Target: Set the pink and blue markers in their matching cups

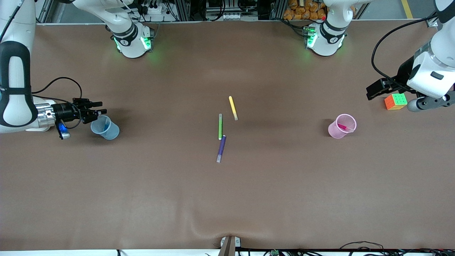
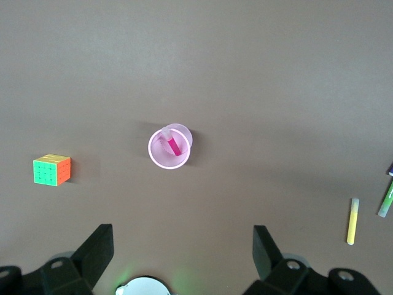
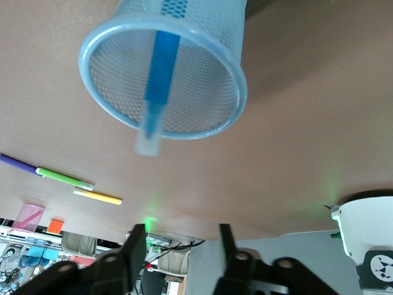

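The pale blue cup (image 1: 105, 128) (image 3: 163, 74) stands toward the right arm's end of the table. The blue marker (image 3: 158, 80) lies slanted inside it, with its greyish cap poking past the rim. My right gripper (image 1: 102, 108) (image 3: 182, 246) hovers just above that cup's rim, open, with nothing between its fingers. The pale pink cup (image 1: 342, 126) (image 2: 170, 146) stands toward the left arm's end and holds the pink marker (image 1: 343, 126) (image 2: 174, 145). My left gripper (image 1: 373, 91) (image 2: 183, 249) hangs open and empty, high over the table beside the pink cup.
A yellow marker (image 1: 233, 107) (image 2: 352, 221), a green marker (image 1: 220, 127) and a purple marker (image 1: 221, 148) lie mid-table. A colourful puzzle cube (image 1: 395, 101) (image 2: 52, 169) sits near the left arm's end, under the left wrist.
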You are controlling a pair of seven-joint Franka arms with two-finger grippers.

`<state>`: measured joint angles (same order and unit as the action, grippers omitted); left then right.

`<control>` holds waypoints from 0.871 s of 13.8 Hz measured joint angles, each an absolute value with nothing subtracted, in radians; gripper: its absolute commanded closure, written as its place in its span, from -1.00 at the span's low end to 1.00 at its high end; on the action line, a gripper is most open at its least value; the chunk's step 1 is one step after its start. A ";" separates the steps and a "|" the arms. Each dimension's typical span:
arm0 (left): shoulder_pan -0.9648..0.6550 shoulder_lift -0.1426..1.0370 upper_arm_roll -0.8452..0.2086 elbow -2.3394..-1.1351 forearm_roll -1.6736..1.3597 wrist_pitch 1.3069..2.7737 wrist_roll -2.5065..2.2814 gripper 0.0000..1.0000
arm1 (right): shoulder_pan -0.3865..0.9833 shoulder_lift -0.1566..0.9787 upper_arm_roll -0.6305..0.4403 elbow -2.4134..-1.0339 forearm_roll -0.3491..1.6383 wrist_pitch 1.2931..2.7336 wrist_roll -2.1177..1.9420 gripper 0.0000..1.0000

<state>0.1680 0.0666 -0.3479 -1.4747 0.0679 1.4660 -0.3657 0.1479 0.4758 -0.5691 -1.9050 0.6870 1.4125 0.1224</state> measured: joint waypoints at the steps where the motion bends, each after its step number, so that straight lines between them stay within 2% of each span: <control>1: 0.169 0.062 -0.348 -1.475 0.068 1.465 -0.359 -1.00 | 0.148 0.476 -0.569 -1.903 0.688 1.413 0.122 -1.00; 5: 0.184 0.038 -0.346 -1.474 0.075 1.478 -0.293 -1.00 | 0.151 0.476 -0.568 -1.863 0.687 1.408 0.122 -1.00; 12: 0.230 -0.027 -0.346 -1.517 0.071 1.515 -0.209 -1.00 | 0.167 0.474 -0.565 -1.645 0.649 1.268 0.122 -1.00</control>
